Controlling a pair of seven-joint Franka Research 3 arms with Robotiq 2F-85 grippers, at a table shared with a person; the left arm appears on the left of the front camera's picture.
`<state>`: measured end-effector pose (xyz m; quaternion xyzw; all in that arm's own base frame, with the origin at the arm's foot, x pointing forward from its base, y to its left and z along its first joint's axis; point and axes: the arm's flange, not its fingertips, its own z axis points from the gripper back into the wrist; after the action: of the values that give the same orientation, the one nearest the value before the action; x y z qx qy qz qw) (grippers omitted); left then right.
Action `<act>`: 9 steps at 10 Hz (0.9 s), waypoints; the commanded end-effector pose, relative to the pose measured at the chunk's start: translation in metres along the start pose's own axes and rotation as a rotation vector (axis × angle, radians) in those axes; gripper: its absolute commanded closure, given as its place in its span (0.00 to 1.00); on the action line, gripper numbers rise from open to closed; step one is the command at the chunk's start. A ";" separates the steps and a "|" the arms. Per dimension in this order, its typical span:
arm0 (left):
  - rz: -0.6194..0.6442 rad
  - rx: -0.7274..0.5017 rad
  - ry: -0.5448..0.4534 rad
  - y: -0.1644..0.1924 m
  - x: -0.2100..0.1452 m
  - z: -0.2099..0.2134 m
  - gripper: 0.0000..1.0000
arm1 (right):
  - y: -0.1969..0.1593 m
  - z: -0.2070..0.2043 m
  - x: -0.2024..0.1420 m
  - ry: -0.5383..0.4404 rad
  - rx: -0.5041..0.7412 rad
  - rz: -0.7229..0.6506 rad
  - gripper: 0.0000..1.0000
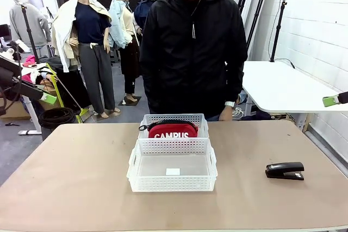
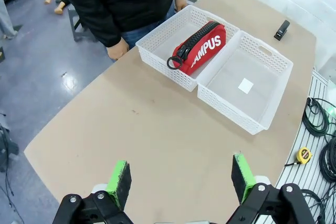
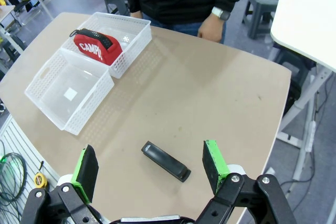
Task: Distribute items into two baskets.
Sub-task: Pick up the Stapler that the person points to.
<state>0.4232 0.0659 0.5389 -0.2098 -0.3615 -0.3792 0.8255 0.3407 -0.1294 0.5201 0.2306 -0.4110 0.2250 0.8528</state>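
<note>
Black stapler [image 3: 165, 161] on table [image 3: 220, 98] ahead of right jaws, released; left jaws released too.

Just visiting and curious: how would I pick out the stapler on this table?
Start at the big tan table and its two white baskets in the middle. Look to the robot's right of them, on bare tabletop. The stapler lies there alone: small, black, low, outside both baskets, unlike the red pouch inside one.
</note>
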 end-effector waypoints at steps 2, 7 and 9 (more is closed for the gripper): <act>0.007 0.004 -0.004 -0.001 0.000 0.002 0.00 | -0.001 -0.003 -0.001 -0.029 0.020 0.004 0.00; 0.007 0.004 -0.004 -0.001 0.000 0.002 0.00 | -0.001 -0.003 -0.001 -0.029 0.020 0.004 0.00; 0.007 0.004 -0.004 -0.001 0.000 0.002 0.00 | -0.001 -0.003 -0.001 -0.029 0.020 0.004 0.00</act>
<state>0.4231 0.0661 0.5390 -0.2098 -0.3616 -0.3790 0.8256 0.3407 -0.1294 0.5201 0.2306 -0.4110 0.2251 0.8528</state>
